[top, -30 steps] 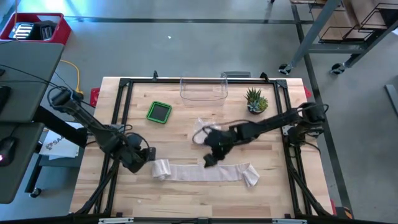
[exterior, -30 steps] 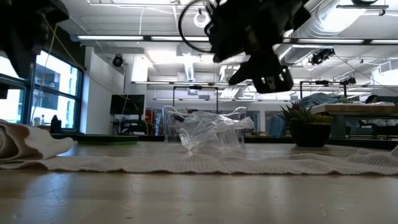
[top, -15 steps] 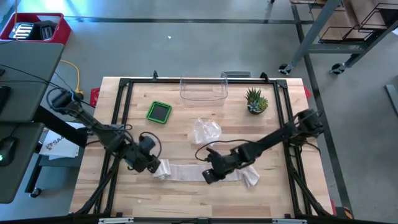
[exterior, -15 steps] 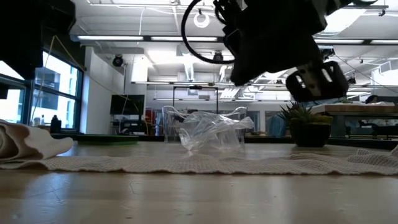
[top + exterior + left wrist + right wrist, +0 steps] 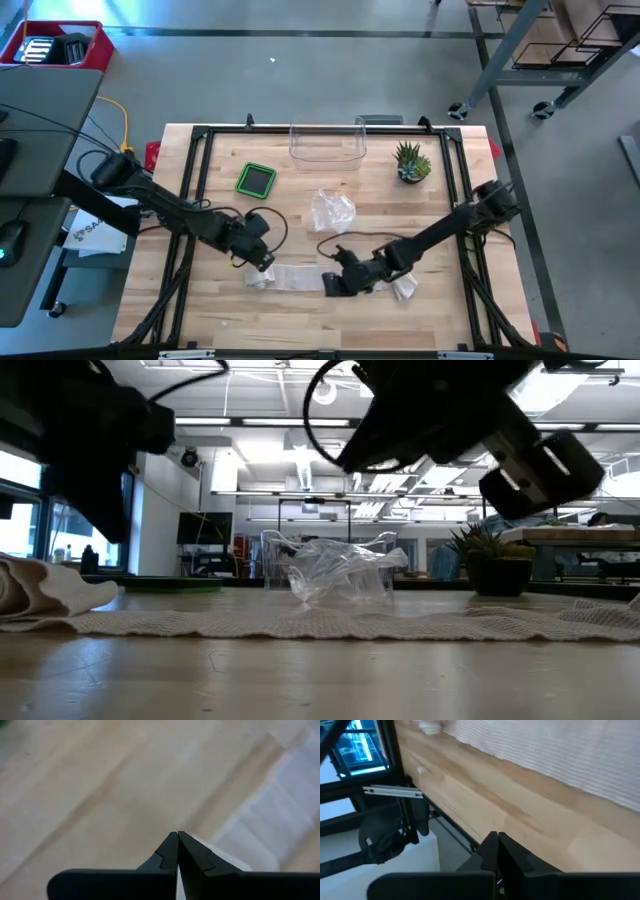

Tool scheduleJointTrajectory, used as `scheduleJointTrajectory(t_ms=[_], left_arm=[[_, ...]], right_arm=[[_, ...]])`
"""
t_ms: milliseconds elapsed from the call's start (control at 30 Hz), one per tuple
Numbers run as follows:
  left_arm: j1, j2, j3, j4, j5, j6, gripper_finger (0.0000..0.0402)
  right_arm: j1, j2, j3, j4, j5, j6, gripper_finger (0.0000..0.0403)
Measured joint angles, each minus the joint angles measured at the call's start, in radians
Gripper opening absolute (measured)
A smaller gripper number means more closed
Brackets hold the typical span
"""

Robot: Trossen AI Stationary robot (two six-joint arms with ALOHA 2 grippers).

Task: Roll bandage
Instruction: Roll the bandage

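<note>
Pale wooden planks make up the worktop [image 5: 300,310], framed by a black rail, and on its near half lies the bandage [image 5: 300,277], a white mesh strip stretched flat with its long axis running from the left arm's side to the right arm's side. Its left end is already curled into a small roll [image 5: 258,276]; its right end bunches into a loose crumple near the right arm. The left hand [image 5: 266,262] sits right at that rolled end, touching or just above it, with its 2 fingers pressed together and nothing visibly between them; its wrist view shows the closed tips over bare wood with the strip's edge just beside them. The right hand [image 5: 333,284] is in the air above about the middle of the strip, close to its near edge, fingers likewise closed and empty as far as I can tell. So the roll lies nearer the left hand, and the strip runs away from it toward the right; rolling would have to travel along that axis. Farther back on the worktop sit a crumpled clear plastic bag [image 5: 331,211], a green square lid [image 5: 256,180], a clear container [image 5: 326,146] and a small potted plant [image 5: 411,161]. Beyond is an open workshop with ceiling lights and windows.
</note>
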Motion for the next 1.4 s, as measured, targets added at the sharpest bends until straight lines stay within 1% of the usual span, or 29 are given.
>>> scheduleJointTrajectory(t_ms=[67, 167, 200, 300, 333, 433, 500, 600, 800, 933, 1067, 1167, 1267, 1400], left_arm=[[0.023, 0.023, 0.000, 0.000, -0.007, -0.010, 0.0001], [0.051, 0.064, 0.000, 0.018, 0.003, -0.018, 0.0000], [0.059, 0.078, 0.000, 0.035, 0.019, -0.015, 0.0000], [0.079, 0.109, 0.000, 0.079, 0.116, 0.008, 0.0000], [0.078, 0.113, 0.000, 0.076, 0.128, 0.000, 0.0000], [0.062, 0.109, 0.000, 0.030, 0.128, -0.051, 0.0000], [0.052, 0.107, 0.000, -0.010, 0.124, -0.060, 0.0000], [0.028, 0.107, 0.000, -0.037, 0.123, -0.060, 0.0000], [-0.006, 0.106, 0.000, -0.043, 0.101, -0.059, 0.0000], [-0.023, 0.106, -0.014, -0.052, 0.099, -0.018, 0.0000], [-0.034, 0.106, -0.032, -0.049, 0.120, 0.025, 0.0000], [-0.040, 0.105, -0.035, -0.060, 0.095, 0.069, 0.0000], [-0.040, 0.103, -0.034, -0.056, 0.085, 0.129, 0.0000], [-0.029, 0.103, -0.034, -0.053, 0.078, 0.173, 0.0000]], right_arm=[[0.005, 0.050, 0.022, 0.047, 0.015, 0.002, 0.0000], [-0.004, 0.134, 0.113, 0.083, 0.017, -0.011, 0.0000], [-0.008, 0.168, 0.153, 0.091, 0.011, -0.027, 0.0000], [-0.028, 0.263, 0.286, 0.081, -0.022, -0.120, 0.0000], [-0.037, 0.289, 0.333, 0.065, -0.030, -0.147, 0.0000], [-0.065, 0.356, 0.459, -0.032, -0.024, -0.174, 0.0000], [-0.080, 0.399, 0.513, -0.077, -0.016, -0.202, 0.0000], [-0.097, 0.455, 0.571, -0.082, -0.015, -0.241, 0.0000], [-0.085, 0.585, 0.691, -0.079, 0.034, -0.236, 0.0000], [-0.076, 0.631, 0.763, -0.091, 0.067, -0.234, 0.0000], [-0.066, 0.638, 0.795, -0.206, 0.152, -0.162, 0.0000], [-0.059, 0.625, 0.804, -0.295, 0.201, -0.146, 0.0000], [-0.053, 0.616, 0.843, -0.381, 0.198, -0.205, 0.0000], [-0.045, 0.605, 0.941, -0.531, 0.194, -0.295, 0.0000]])
